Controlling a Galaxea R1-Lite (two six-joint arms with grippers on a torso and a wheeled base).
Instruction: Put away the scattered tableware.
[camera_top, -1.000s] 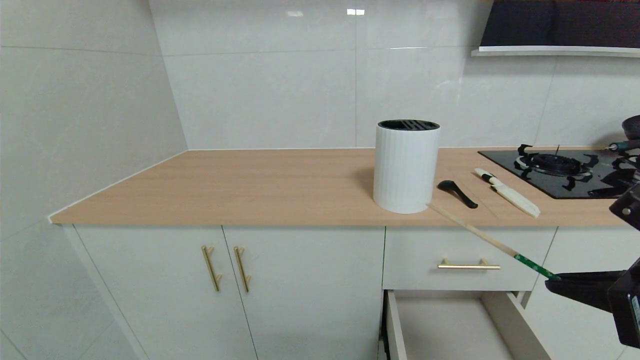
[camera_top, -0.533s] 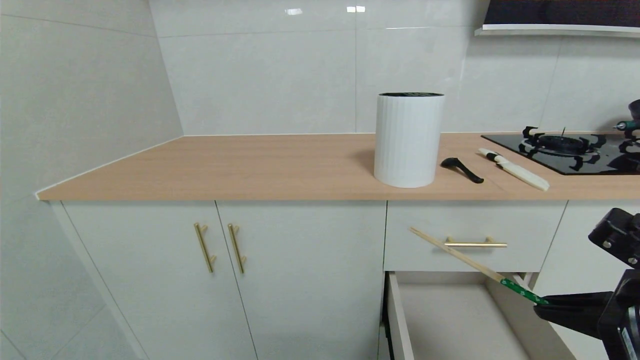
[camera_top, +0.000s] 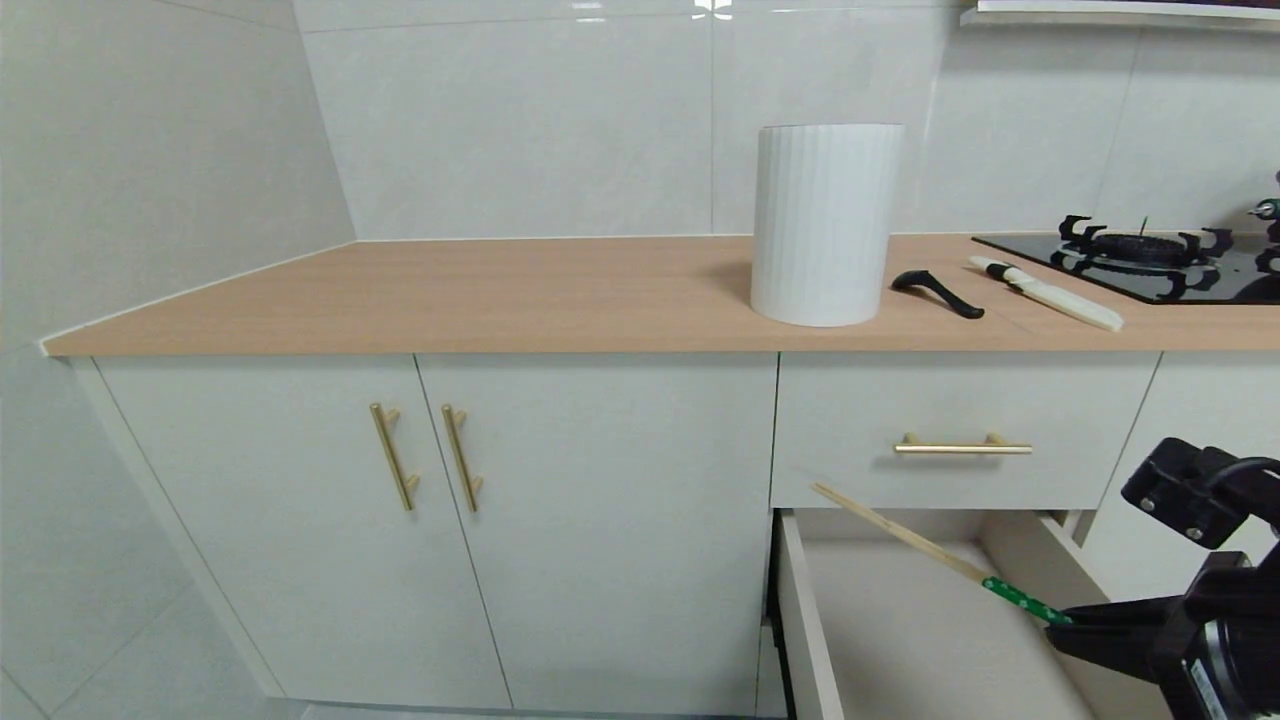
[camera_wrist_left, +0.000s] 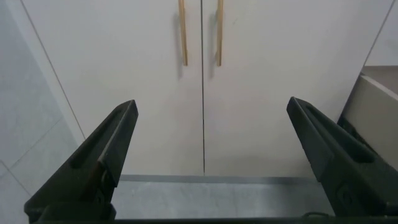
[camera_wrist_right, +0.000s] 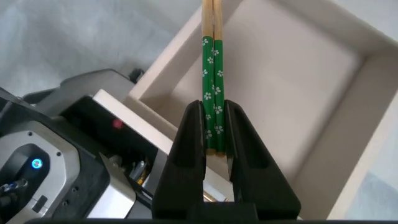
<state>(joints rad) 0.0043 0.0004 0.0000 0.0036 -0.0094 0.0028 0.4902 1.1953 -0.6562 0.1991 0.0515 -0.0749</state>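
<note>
Tan chopsticks (camera_wrist_right: 211, 74) w/ green floral ends

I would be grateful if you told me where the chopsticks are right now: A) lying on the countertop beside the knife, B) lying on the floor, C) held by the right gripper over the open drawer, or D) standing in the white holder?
C: the right gripper is shut on the green ends of the chopsticks, whose bare wooden tips reach out over the open drawer.
</note>
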